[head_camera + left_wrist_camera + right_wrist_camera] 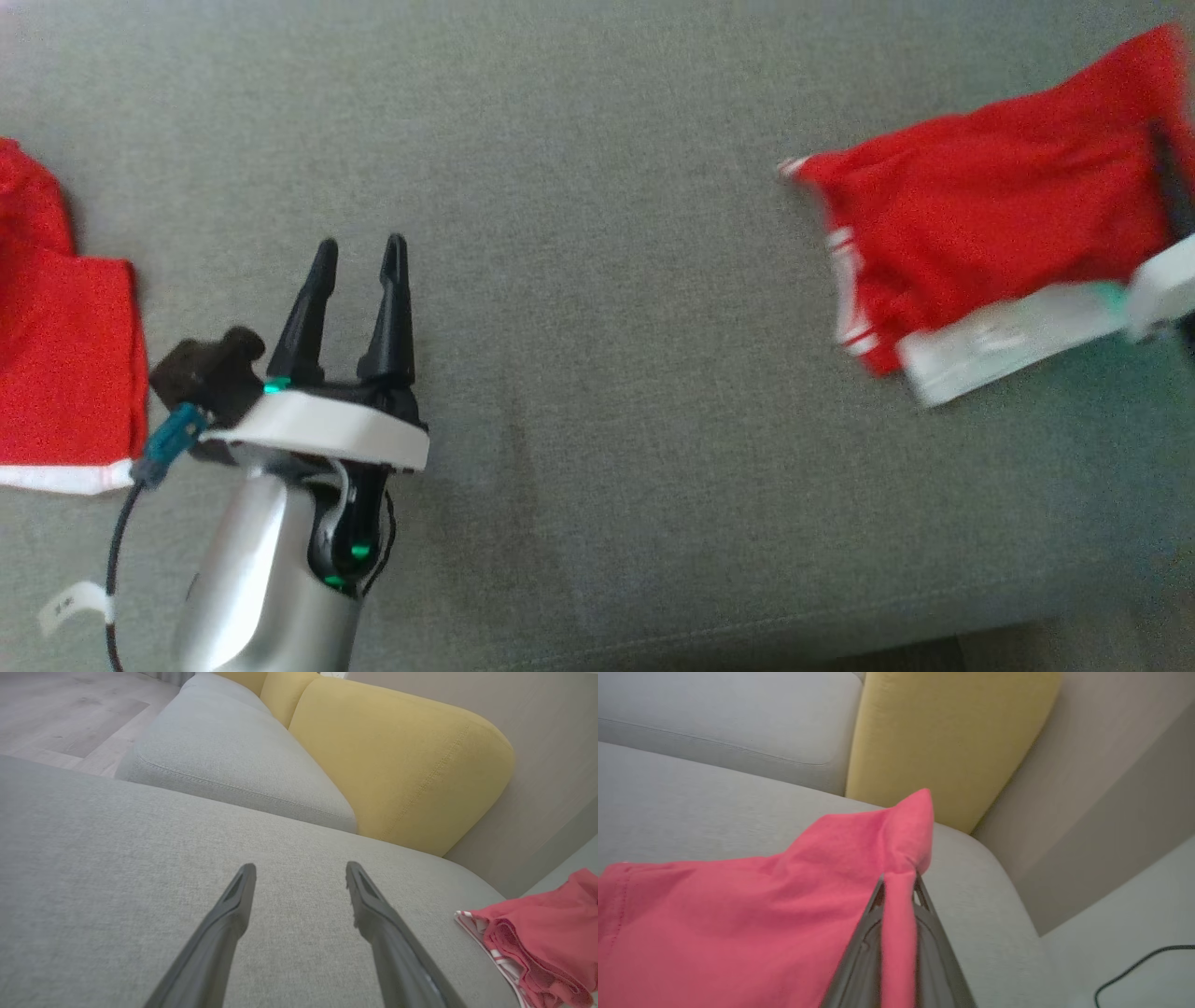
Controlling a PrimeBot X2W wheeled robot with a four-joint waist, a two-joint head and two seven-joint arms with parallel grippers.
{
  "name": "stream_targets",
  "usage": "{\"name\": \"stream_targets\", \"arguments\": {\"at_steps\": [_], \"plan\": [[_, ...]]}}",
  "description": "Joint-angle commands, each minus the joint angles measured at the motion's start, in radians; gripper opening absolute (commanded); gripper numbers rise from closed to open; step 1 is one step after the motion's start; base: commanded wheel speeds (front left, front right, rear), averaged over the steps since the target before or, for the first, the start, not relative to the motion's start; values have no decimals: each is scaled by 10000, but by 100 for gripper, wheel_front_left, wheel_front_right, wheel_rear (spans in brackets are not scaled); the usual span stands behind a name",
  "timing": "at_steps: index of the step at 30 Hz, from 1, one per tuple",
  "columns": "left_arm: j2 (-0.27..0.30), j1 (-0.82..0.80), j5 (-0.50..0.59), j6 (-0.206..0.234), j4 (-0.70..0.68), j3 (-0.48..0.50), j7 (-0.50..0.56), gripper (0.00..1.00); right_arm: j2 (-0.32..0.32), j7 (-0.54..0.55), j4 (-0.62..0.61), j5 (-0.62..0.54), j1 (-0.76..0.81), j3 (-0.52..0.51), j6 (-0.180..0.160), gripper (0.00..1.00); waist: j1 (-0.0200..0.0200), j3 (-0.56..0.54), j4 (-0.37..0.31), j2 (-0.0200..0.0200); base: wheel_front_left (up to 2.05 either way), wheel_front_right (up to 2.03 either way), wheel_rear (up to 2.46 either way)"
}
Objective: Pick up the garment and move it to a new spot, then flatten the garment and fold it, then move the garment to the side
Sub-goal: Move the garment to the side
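The right tool [899, 879] was clenched on a fold of the red white-trimmed cloth garment [738, 914] while the left tool [360, 245] hung released; a slow lift, I judged, would keep that thin pinch from slipping.

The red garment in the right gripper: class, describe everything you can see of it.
The red garment is soft, thin-looking cloth, creased and bunched, with white stripes along one edge. It lies at the right of the head view on the grey sofa cushion. The right gripper is shut on a narrow fold, which peaks above the fingertips; the remaining cloth drapes away leftward in the right wrist view. Blur hides its exact outline.
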Motion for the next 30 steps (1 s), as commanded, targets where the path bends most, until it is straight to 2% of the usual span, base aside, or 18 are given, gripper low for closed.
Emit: {"name": "stream_targets", "arguments": {"at_steps": [1,5,7,9,10,11,20,26,30], "plan": [[74,-438,103,-72,-387,209,-78,100,-556,194,-199,187,-410,-239,-9,0,-1,323,-163,0,0,0,0],[74,-688,179,-118,-435,201,-78,100,-927,812,155,31,-831,-1399,-9,0,-1,640,-225,0,0,0,0],[74,-797,187,-154,-434,176,-78,100,-715,1030,292,-343,-1039,-2307,-9,0,-1,772,-209,0,0,0,0],[74,-822,180,-174,-395,156,-78,100,-531,1085,355,-517,-1104,-2689,-9,0,-1,821,-180,0,0,0,0],[74,-832,181,-185,-370,154,-78,100,-449,1094,377,-578,-1123,-2830,-9,24,-1,836,-162,0,0,0,0],[74,-837,182,-196,-344,159,-78,100,-364,1065,369,-647,-1129,-2969,-9,100,-1,841,-144,0,0,0,0],[74,-781,133,-224,-153,270,-78,100,-39,897,279,-842,-1080,-3235,-9,100,-1,619,-25,0,0,0,0],[74,-637,-59,-173,-122,299,-78,100,540,329,-215,-750,-986,-2720,-9,100,-1,-14,50,0,0,0,0],[74,-405,-164,-94,-152,300,-78,100,1258,-51,-739,-471,-570,-2156,-9,100,-1,-645,133,0,0,0,0]]}}
